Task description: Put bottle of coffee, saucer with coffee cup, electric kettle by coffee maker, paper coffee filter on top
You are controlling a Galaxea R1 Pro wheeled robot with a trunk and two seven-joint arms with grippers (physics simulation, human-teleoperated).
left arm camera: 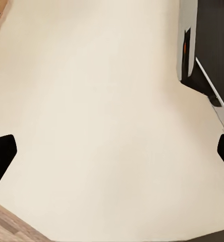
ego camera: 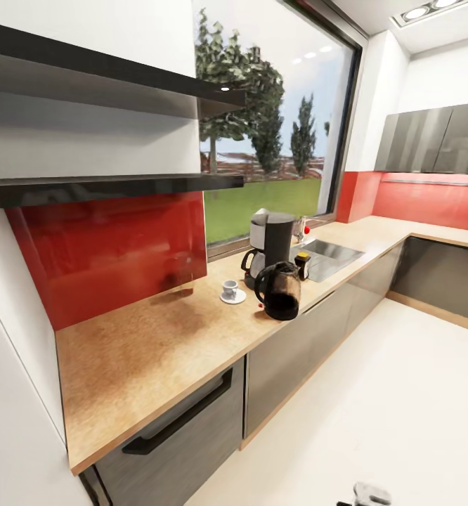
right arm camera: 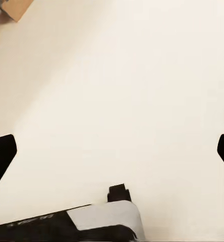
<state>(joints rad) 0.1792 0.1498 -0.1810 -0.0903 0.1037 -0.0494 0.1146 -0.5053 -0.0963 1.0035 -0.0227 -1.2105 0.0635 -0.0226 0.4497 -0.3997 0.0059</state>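
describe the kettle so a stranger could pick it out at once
Follow the long tan countertop toward the steel sink under the window. Just before the sink stands the tall dark coffee maker; the kettle stands right in front of it, nearer the counter's edge. It is the shorter, rounded, dark brown glass jug with a black loop handle.

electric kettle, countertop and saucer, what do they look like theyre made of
The electric kettle: a dark brown body you can partly see through, probably glass, with a black handle and lid that may be plastic. The countertop: a matte, speckled tan surface, wood-look, possibly laminate. The saucer: plain glossy white, likely ceramic.
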